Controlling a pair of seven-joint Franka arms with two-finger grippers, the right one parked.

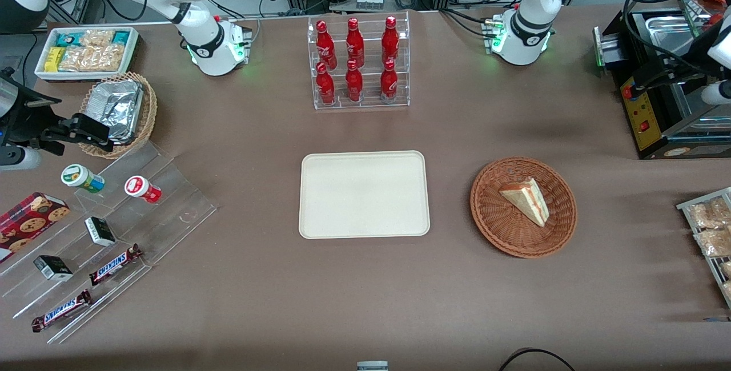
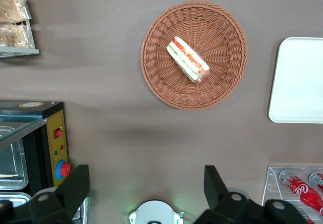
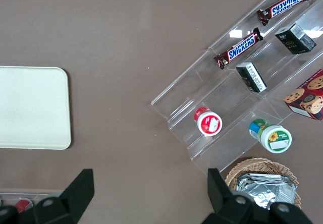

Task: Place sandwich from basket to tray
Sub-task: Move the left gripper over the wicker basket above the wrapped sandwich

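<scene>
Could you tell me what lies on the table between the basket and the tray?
Nothing: only bare brown tablecloth separates the basket holding the sandwich from the tray, clearest in the front view. The gripper hangs open above.

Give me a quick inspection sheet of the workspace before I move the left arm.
Surface: brown table, bare between tray and basket.
Job's things: sandwich lies in the round basket; tray holds nothing, beside the basket.
Clutter: rack of red bottles; foil packets; step shelf with snacks; black machine.
Hand: left hand open, high above the table, holding nothing.
Cables: black cable at the table edge nearest the front camera.
Surroundings: cabling past the table's edge.
</scene>
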